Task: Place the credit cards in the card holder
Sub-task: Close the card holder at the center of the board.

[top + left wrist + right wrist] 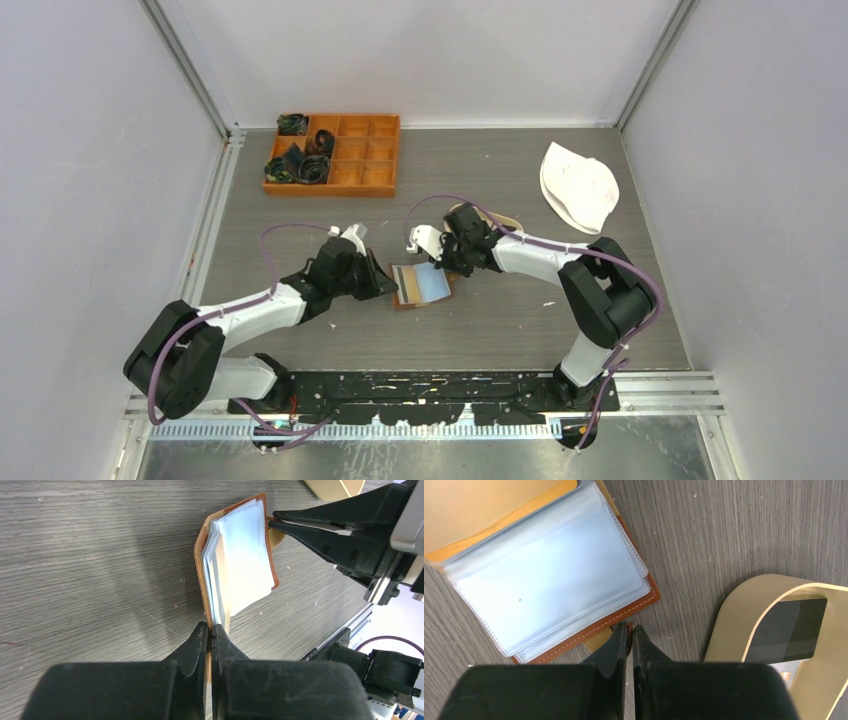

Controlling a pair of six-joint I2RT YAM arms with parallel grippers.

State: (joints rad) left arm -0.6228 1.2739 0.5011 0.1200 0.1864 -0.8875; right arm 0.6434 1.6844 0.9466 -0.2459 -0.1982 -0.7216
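The card holder (424,284) lies open, long axis left-right.

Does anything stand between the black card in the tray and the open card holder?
Only the raised rim of the tray, which walls in the black card. No loose object lies between tray and card holder; the right hand is shut on the holder's edge there.

Open card holder (422,285) with its left side held up, left hand (387,284) and right hand (446,265) at its opposite edges
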